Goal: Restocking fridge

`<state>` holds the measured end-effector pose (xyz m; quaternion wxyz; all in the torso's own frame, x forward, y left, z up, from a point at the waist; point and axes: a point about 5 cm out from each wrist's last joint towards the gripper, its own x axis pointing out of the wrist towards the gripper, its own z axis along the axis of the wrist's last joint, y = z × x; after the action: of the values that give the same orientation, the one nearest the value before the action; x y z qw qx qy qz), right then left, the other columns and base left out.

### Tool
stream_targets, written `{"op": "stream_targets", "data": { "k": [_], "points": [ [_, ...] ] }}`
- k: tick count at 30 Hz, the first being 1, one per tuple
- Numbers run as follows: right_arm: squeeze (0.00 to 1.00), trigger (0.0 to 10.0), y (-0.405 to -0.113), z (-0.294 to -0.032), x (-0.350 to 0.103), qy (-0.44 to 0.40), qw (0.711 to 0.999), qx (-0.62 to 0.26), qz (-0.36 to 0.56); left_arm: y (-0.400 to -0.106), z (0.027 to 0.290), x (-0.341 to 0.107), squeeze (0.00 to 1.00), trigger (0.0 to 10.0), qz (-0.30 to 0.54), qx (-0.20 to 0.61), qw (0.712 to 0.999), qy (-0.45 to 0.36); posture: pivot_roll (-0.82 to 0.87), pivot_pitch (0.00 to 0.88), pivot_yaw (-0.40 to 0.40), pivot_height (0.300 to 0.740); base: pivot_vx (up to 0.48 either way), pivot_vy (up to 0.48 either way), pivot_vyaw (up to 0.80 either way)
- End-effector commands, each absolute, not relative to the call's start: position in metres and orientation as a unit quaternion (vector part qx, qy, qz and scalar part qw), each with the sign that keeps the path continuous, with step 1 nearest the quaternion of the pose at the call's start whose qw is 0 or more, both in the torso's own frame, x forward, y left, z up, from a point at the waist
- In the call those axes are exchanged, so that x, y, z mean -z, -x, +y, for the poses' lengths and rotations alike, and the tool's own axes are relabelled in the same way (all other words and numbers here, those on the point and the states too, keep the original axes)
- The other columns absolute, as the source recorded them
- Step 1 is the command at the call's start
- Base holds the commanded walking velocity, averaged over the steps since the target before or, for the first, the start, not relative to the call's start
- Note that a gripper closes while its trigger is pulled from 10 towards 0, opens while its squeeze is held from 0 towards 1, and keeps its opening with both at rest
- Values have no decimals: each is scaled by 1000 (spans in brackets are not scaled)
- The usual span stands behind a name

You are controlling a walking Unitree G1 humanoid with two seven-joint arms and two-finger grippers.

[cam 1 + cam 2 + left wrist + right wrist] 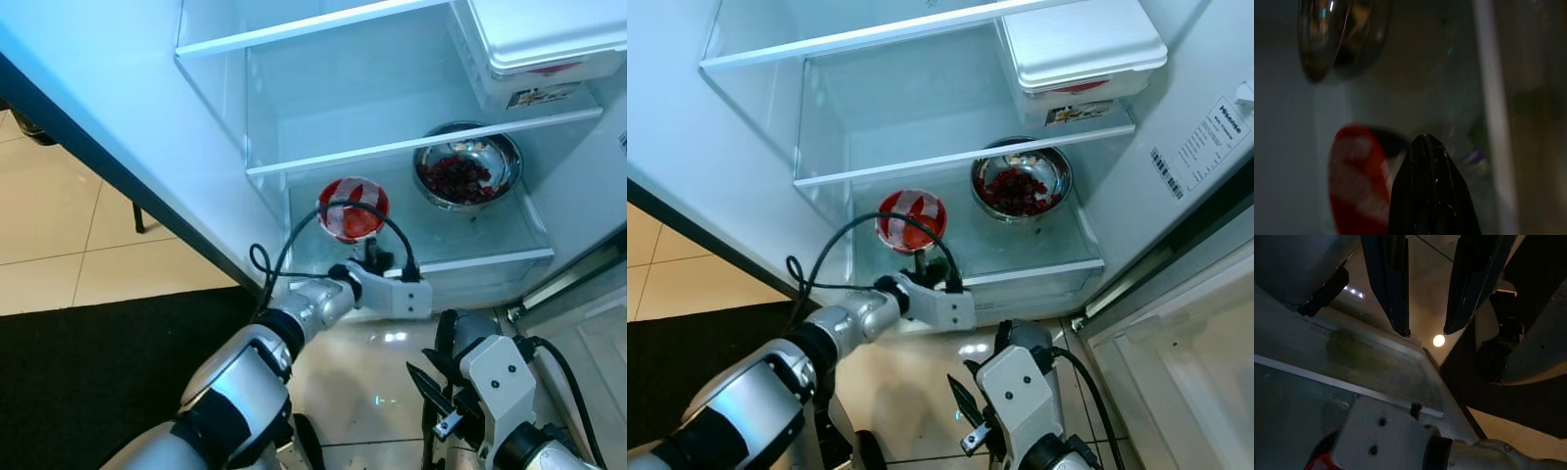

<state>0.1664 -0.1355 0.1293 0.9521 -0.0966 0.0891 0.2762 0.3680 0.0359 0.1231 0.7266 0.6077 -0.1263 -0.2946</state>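
A red and white bowl [353, 208] holding something red sits on the lower glass shelf [470, 235] of the open fridge, towards the left. My left gripper [369, 251] reaches onto that shelf and stands at the bowl's near rim. In the left wrist view its fingers [1425, 161] are pressed together, with the red bowl [1354, 181] beside them, not between them. A steel bowl [467, 166] of dark red berries stands to the right on the same shelf. My right gripper [1426, 331] hangs low over the floor in front of the fridge, open and holding nothing.
A white lidded container [1083, 44] rests on the shelf above, at the right. The rest of that shelf is bare glass. The open fridge door [118, 127] flanks my right; a black mat [98, 362] lies on the tiled floor to my left.
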Motion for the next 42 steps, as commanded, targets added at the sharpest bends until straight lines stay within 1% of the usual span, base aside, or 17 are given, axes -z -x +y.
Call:
{"op": "stream_targets", "data": {
  "k": [1, 3, 4, 7, 15, 18, 20, 21, 26, 29, 31, 33, 34, 35, 36, 39, 42],
  "points": [
    [0, 10000, -161, -135, -129, 85, 951, -279, 100, -369, 52, -115, 0, 10000, -98, 281, 732, -613, -250, 467, 163, 304, 0, 0, 0],
    [0, 10000, -160, -136, -129, 85, 952, -278, 99, -372, 57, -117, 0, 10000, -95, 271, 733, -617, -252, 468, 163, 304, 0, 0, 0],
    [0, 10000, -160, -136, -131, 84, 952, -277, 99, -377, 66, -123, 0, 10000, -90, 252, 736, -622, -253, 472, 159, 304, 0, 0, 0],
    [0, 10000, -160, -137, -132, 84, 952, -277, 97, -382, 77, -127, 0, 10000, -81, 233, 738, -628, -255, 470, 158, 304, 0, 0, 0],
    [0, 10000, -160, -138, -133, 84, 952, -278, 96, -385, 97, -128, 0, 10000, -62, 205, 748, -628, -255, 468, 153, 304, 0, 0, 0],
    [0, 10000, -162, -137, -132, 84, 952, -279, 96, -385, 101, -128, 0, 10000, -60, 197, 757, -620, -255, 459, 153, 304, 0, 0, 0],
    [0, 10000, -166, -138, -129, 87, 952, -279, 96, -384, 106, -126, 0, 10000, -58, 190, 777, -598, -244, 435, 155, 304, 0, 0, 0],
    [0, 10000, -167, -138, -129, 88, 951, -279, 96, -383, 106, -125, 0, 10000, -59, 191, 780, -593, -244, 435, 155, 304, 0, 0, 0],
    [0, 10000, -172, -140, -126, 95, 951, -279, 97, -378, 105, -117, 0, 10000, -59, 207, 789, -575, -230, 407, 157, 304, 0, 0, 0],
    [0, 10000, -181, -142, -123, 106, 952, -272, 92, -362, 98, -97, 0, 10000, -58, 262, 800, -537, -211, 370, 165, 304, 0, 0, 0],
    [0, 10000, -181, -142, -123, 106, 952, -272, 92, -362, 98, -97, 0, 10000, -58, 262, 800, -537, -211, 370, 165, 304, 0, 0, 0],
    [0, 10000, -189, -143, -123, 111, 953, -269, 86, -347, 92, -82, 0, 10000, -70, 305, 796, -517, -195, 341, 161, 304, 0, 0, 0],
    [0, 10000, -192, -143, -123, 112, 953, -269, 84, -342, 89, -77, 0, 10000, -75, 321, 795, -510, -195, 341, 161, 304, 0, 0, 0],
    [0, 10000, -192, -143, -123, 112, 953, -269, 84, -342, 89, -77, 0, 10000, -75, 321, 795, -510, -195, 341, 161, 304, 0, 0, 0],
    [0, 10000, -197, -143, -122, 117, 953, -268, 81, -333, 87, -71, 0, 10000, -84, 341, 798, -490, -178, 314, 162, 304, 0, 0, 0],
    [0, 10000, -202, -144, -121, 124, 953, -266, 77, -326, 86, -66, 0, 10000, -93, 353, 804, -469, -178, 310, 163, 304, 0, 0, 0],
    [0, 10000, -202, -144, -121, 125, 953, -266, 76, -325, 86, -66, 0, 10000, -93, 355, 805, -466, -178, 310, 163, 304, 0, 0, 0]
  ]
}}
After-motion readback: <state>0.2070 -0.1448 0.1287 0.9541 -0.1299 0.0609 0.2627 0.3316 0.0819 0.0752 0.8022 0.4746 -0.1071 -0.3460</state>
